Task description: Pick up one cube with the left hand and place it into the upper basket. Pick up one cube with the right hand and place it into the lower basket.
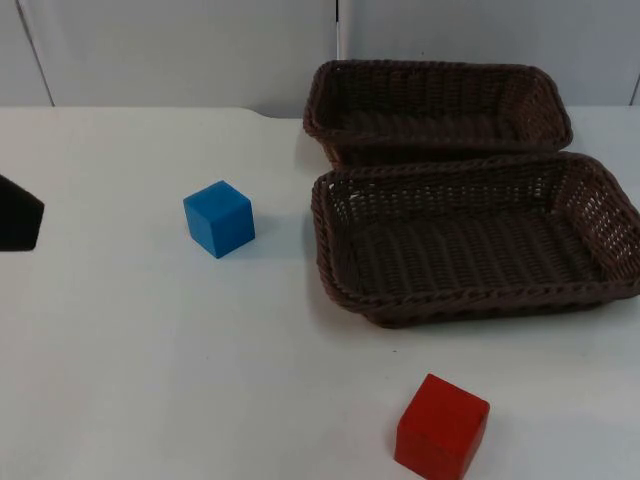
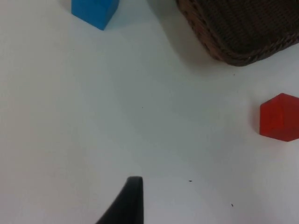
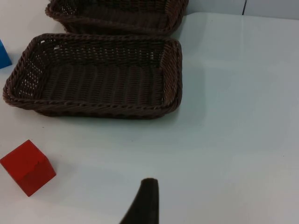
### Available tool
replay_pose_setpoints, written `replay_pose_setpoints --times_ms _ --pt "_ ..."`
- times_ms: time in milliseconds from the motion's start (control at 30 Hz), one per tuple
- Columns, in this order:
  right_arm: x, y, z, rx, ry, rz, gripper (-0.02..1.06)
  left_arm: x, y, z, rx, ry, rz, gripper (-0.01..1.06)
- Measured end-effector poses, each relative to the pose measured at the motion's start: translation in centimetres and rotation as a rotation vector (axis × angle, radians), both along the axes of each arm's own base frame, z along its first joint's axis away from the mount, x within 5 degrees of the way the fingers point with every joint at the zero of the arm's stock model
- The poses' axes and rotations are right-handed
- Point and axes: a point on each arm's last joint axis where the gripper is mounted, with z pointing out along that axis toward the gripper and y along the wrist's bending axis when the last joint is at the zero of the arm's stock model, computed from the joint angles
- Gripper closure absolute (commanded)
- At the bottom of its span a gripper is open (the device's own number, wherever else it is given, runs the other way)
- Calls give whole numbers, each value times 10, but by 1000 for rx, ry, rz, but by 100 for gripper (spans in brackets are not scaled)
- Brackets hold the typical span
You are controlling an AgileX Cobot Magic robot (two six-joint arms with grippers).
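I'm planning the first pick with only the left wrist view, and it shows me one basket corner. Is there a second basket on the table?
Observer: Yes. The upper basket stands close behind the lower basket, towards the partition wall.
Operator: Is anything in them already?
Observer: No, both baskets are empty.
Operator: Where is my gripper relative to the blue cube?
Observer: In the top view the left gripper is at the table's left side, level with the blue cube and well apart from it.
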Motion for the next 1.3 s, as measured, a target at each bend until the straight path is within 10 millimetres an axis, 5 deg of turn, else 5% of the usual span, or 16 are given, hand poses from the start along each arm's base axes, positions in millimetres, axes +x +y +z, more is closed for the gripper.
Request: replay_pose_setpoints --times_ms 967,1300 --pt "0 0 0 0 0 0 24 26 -50 47 63 -71 -244 0" --pt "0 0 0 0 0 0 24 41 -82 40 148 -3 -327 0"
